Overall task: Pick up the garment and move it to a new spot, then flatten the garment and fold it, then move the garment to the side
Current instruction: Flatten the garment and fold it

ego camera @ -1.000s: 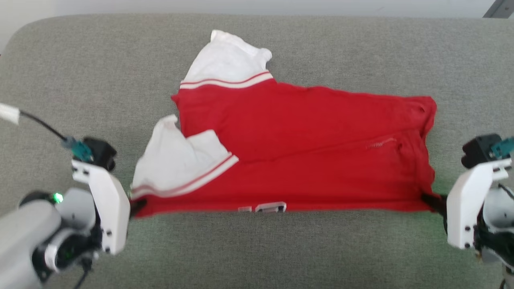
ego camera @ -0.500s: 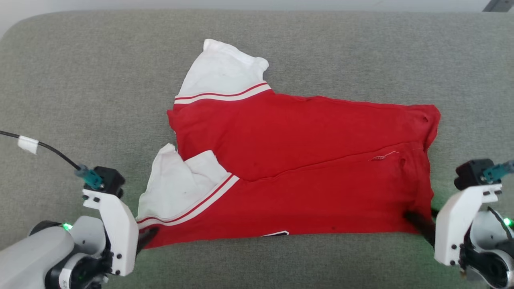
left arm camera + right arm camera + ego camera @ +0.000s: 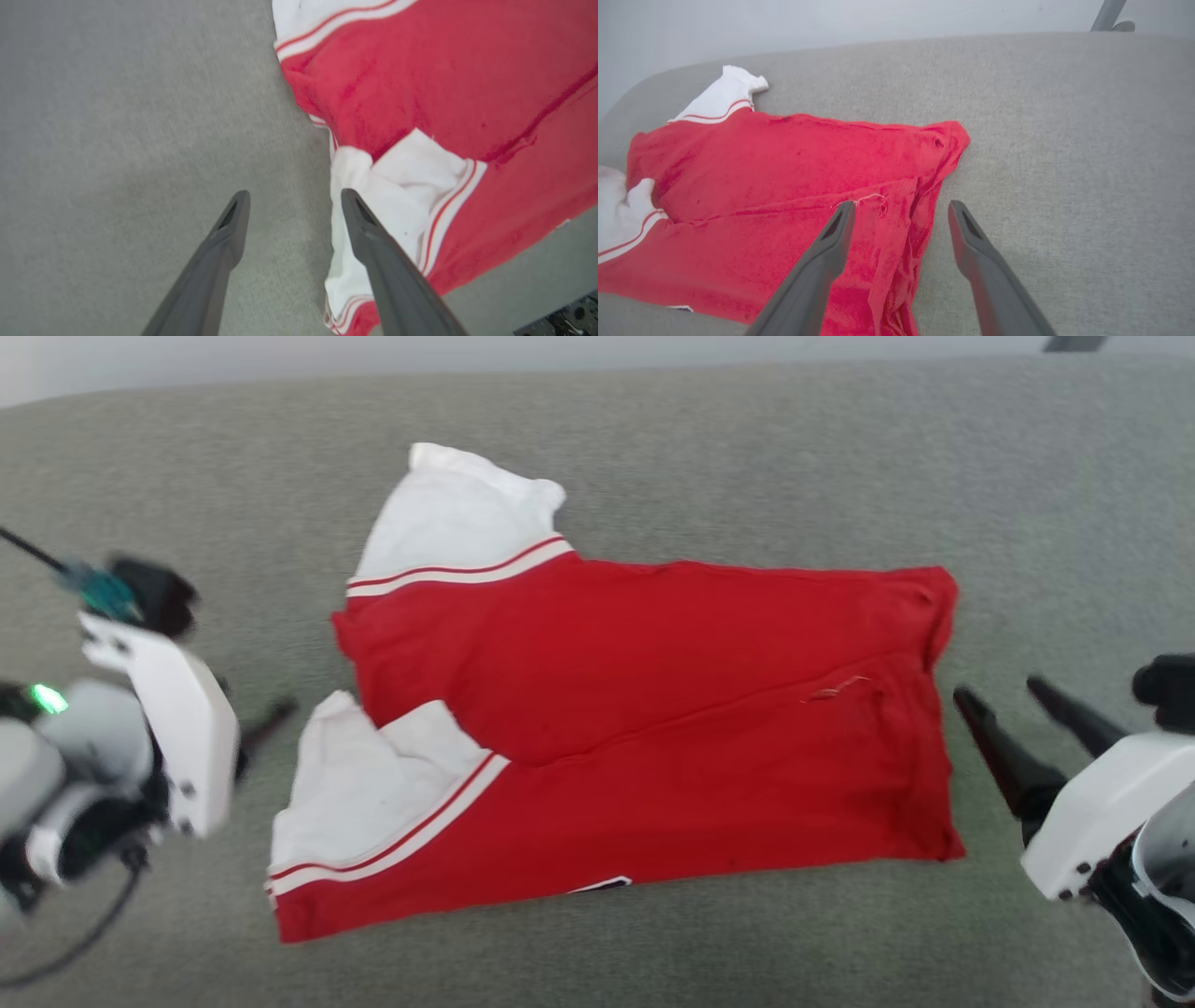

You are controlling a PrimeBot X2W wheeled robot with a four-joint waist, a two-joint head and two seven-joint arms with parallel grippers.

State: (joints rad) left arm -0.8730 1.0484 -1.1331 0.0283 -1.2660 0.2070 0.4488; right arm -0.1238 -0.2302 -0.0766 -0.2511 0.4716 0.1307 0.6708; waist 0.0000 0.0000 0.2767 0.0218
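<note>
Across the middle of the grey fabric-covered desk the garment lies spread flat. It is a red top folded into a rough rectangle whose long side runs from 9 to 3 o'clock in the head view. Both white cuffs are at the 9 o'clock end. The far cuff, with its red-and-white stripe trim, points to 11 o'clock. The near cuff lies at 8 o'clock, rumpled and overlapping the red cloth. A crease runs slantwise from the centre toward 3 o'clock, with a small pale loose thread beside it. At the 6 o'clock edge a sliver of black, white-edged print peeks out from under the fold.

The left tool is at 9 o'clock of the garment, blurred in the head view, its fingers spread wide and empty. In the left wrist view one finger is over bare desk and the other crosses in front of the near cuff; whether it touches the cloth I cannot tell. The right tool sits at 3 o'clock, just beside the garment's short edge and apart from it. Its two dark fingers are splayed with nothing between them. In the right wrist view the gap between them frames the wrinkled red edge and grey desk. A green light glows on the left arm.
</note>
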